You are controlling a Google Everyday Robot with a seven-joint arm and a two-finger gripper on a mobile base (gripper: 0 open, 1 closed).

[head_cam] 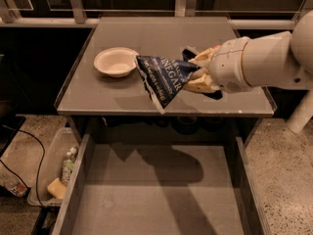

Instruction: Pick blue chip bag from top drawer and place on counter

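My gripper [198, 72] comes in from the right on a thick white arm and is shut on the blue chip bag [164, 79]. The bag is dark navy with white lettering and hangs tilted in the air above the middle of the counter [98, 99], its lower corner pointing down toward the front edge. The top drawer [161, 195] is pulled out below the counter and its grey floor is bare.
A white bowl [116, 61] sits on the counter's left part, just left of the bag. A clear bin [56, 168] with a bottle and other items stands on the floor left of the drawer. A railing runs behind the counter.
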